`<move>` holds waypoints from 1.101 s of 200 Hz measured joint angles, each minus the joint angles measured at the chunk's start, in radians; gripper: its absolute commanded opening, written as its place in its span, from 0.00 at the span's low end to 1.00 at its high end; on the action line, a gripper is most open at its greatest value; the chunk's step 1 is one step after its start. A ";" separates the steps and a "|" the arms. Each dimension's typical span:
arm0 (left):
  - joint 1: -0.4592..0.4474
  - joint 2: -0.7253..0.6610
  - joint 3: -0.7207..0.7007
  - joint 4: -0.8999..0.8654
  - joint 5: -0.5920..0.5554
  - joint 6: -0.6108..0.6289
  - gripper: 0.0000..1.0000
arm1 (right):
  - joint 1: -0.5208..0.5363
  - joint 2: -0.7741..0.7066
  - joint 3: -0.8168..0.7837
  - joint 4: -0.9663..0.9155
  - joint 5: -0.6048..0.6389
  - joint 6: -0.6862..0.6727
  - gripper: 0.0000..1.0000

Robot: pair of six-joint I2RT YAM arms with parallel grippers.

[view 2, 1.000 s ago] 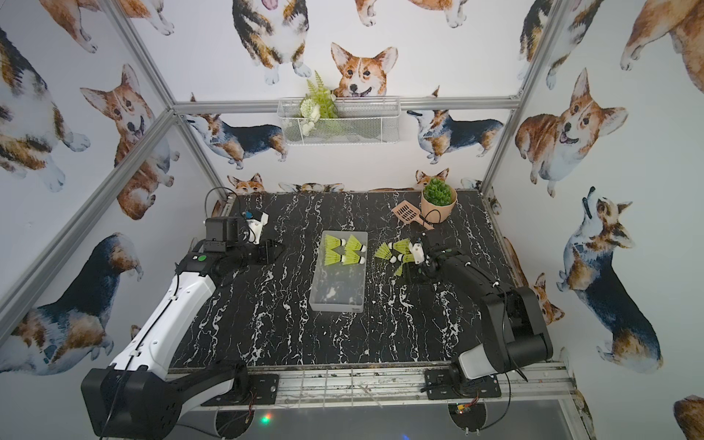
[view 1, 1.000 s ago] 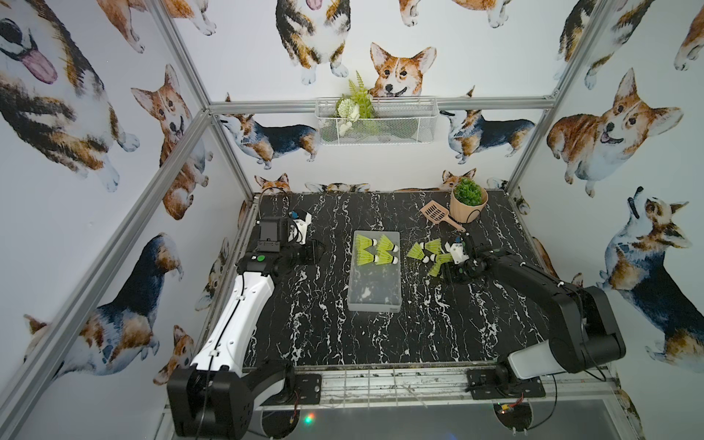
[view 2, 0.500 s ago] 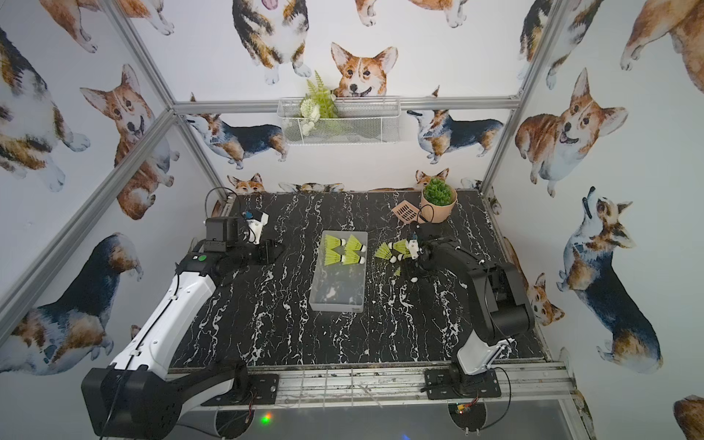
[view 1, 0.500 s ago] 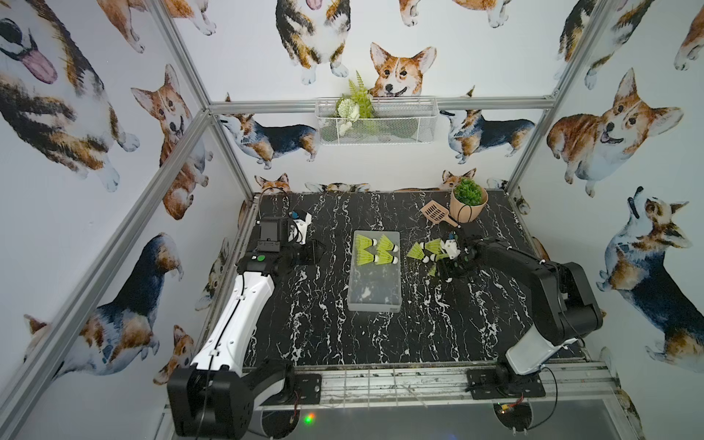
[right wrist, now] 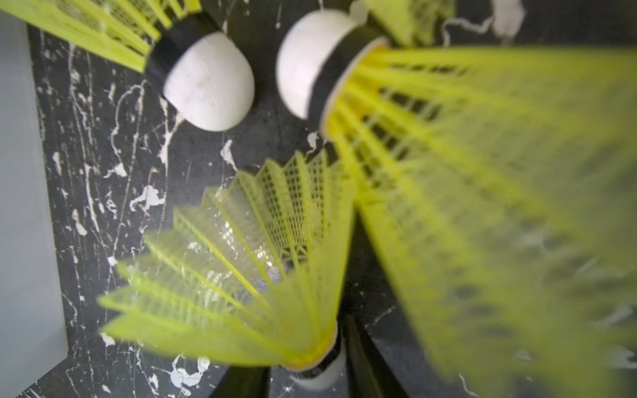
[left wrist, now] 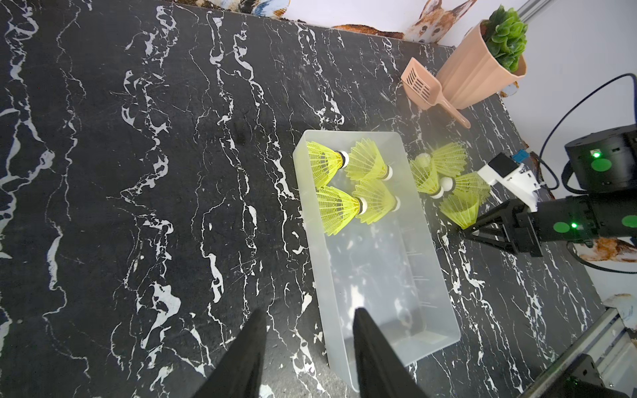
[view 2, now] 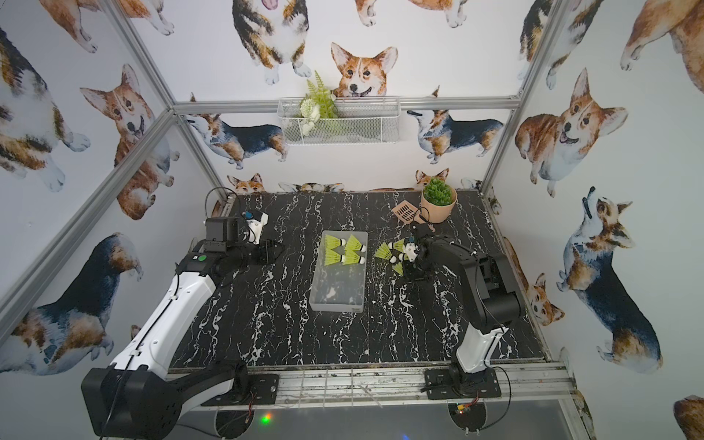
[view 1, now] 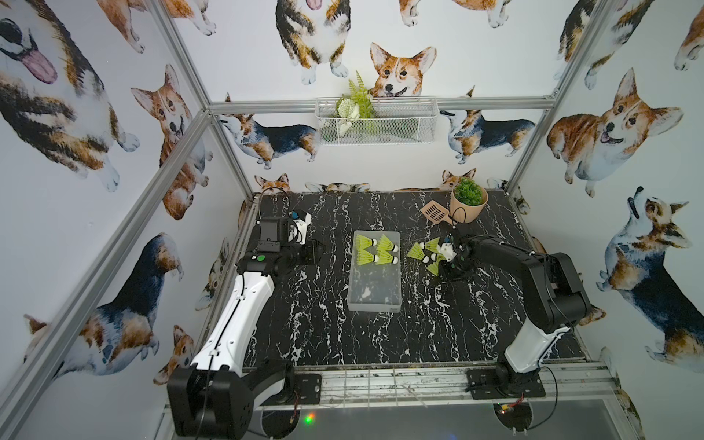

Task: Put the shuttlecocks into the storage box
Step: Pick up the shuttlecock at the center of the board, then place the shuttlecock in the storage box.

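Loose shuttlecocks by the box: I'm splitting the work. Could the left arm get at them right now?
Probably not easily: the storage box lies between the open left tool and the loose shuttlecocks, and the right tool straddles one of them.

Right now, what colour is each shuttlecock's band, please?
Black; shuttlecock band shows best in right wrist view.

You've got a peach potted plant (view 1: 468,202) standing farther back than the right gripper (view 1: 444,272), near the rear wall, with a pink slotted scoop (view 1: 434,210) lying just beside it. High above that gripper hangs a white wire basket (view 1: 377,129) holding fern and white flowers, and beneath the gripper lies the black marble table (view 1: 324,324).
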 measured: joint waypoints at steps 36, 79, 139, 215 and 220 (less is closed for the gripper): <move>0.000 0.000 0.000 0.000 0.001 0.000 0.45 | 0.033 -0.005 0.004 -0.005 0.027 0.001 0.24; -0.021 -0.001 0.005 -0.001 0.050 0.001 0.45 | 0.071 -0.075 0.003 -0.008 0.053 0.002 0.25; -0.364 0.092 0.119 0.014 0.060 0.008 0.45 | 0.141 -0.209 -0.003 -0.041 0.039 0.013 0.26; -0.630 0.338 0.320 0.062 0.066 0.069 0.45 | 0.251 -0.314 0.044 -0.112 -0.028 0.031 0.26; -0.640 0.352 0.332 0.062 0.071 0.074 0.45 | 0.256 -0.319 0.047 -0.112 -0.035 0.031 0.26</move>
